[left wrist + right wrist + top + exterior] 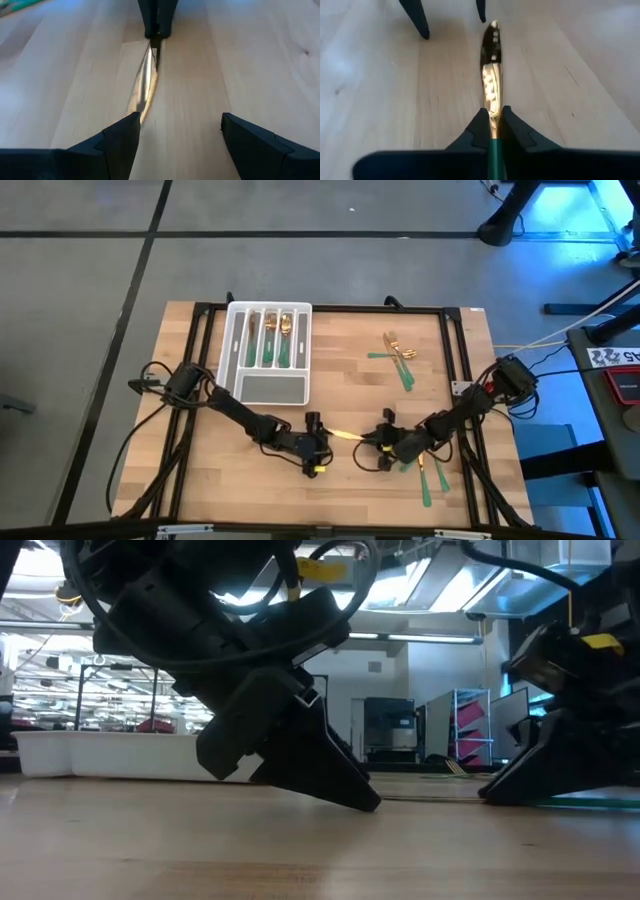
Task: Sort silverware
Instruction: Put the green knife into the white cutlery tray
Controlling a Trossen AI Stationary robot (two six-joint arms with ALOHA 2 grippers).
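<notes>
While the white tray (268, 385) sits toward the tabletop's (340, 405) far left corner with pieces already filed in its long slots, the work in hand is a handover near the middle of the front edge. The left claw (322, 442) lies low over the wood with its fingers (120, 142) spread wide, empty, pointing at the gold blade of a knife (346, 436) that reaches toward it. The right claw (492, 125) is clamped on that knife where the gold blade meets the green handle, holding it out level just above the tabletop. To do this step well, I judge the left claw should slide forward until the blade sits squarely between its fingers, close firmly on the flat of the blade, and only then should the right claw let go; the blade looks thin and slick, so an off-centre pinch may let it twist or drop. Counting: one tray, holding what looks like three green-handled pieces in its slots, though overlap makes that uncertain; one knife in transit; a small heap (397, 355) toward the far right of the tabletop, of perhaps three pieces lying crossed; and about three loose pieces (428, 476) by the front right, partly hidden under the right arm, so that count is unsure.
</notes>
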